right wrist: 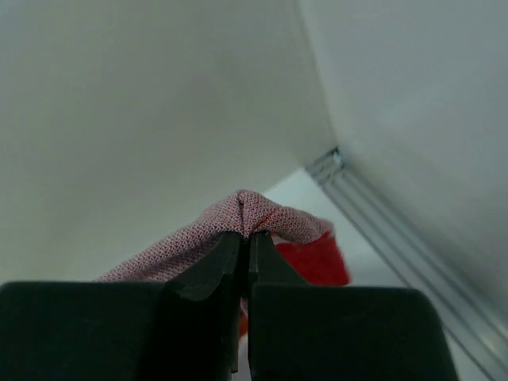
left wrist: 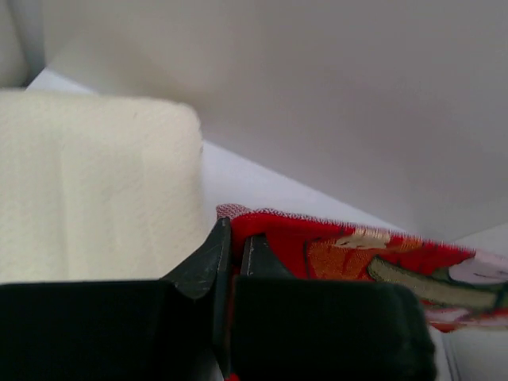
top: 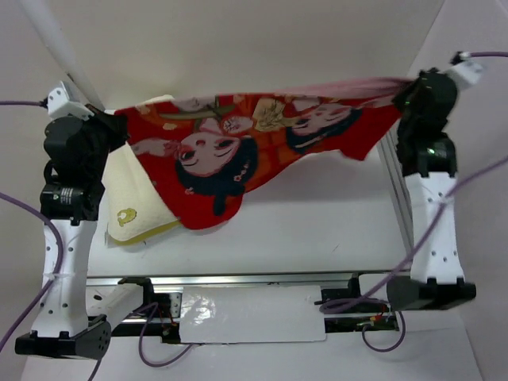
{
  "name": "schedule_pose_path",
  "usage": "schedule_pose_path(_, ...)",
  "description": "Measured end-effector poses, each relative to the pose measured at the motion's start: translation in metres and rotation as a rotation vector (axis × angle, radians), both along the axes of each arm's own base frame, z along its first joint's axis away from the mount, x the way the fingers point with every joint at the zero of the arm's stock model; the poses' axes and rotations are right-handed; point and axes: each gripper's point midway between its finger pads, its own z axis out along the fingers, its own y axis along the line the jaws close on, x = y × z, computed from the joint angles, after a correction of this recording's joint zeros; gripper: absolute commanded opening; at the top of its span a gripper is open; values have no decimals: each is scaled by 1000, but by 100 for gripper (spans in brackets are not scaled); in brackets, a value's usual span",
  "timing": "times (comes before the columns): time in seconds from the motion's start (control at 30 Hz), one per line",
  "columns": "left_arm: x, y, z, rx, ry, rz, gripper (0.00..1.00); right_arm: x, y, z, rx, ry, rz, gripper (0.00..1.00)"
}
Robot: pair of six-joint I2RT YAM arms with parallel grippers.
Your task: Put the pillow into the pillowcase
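Pillowcase [top: 238,151] hangs stretched across the upper middle of the top view, its doll face showing and its middle sagging toward frame centre. At middle left the cream pillow [top: 131,202] lies partly behind its left end. Left gripper [left wrist: 232,238] clamps the red left corner; right gripper [right wrist: 244,240] clamps the pink upper-right corner.

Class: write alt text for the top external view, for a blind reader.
A red pillowcase hangs stretched between the left gripper and right gripper, each shut on one end. A cream pillow lies partly under its left end.
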Motion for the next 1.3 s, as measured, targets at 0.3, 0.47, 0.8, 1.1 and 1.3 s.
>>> schedule_pose_path(0.3, -42, -23, 114, 61, -303, -131, 0, -129, -41, 165, -135, -369, -174, 0)
schedule_pose_path(0.47, -41, -36, 137, 90, -375, -207, 0, -112, -48, 174, -185, -340, -195, 0)
schedule_pose_path(0.8, 140, -71, 52, 91, -164, -412, 0, 99, -43, -3, -224, 119, 57, 0)
schedule_pose_path(1.1, 256, -126, 19, 55, -111, -651, 0, 187, -100, -13, -138, 30, 62, 0)
schedule_pose_path(1.3, 185, -139, 81, 71, -240, -724, 0, 109, -122, 88, -180, -193, -9, 4)
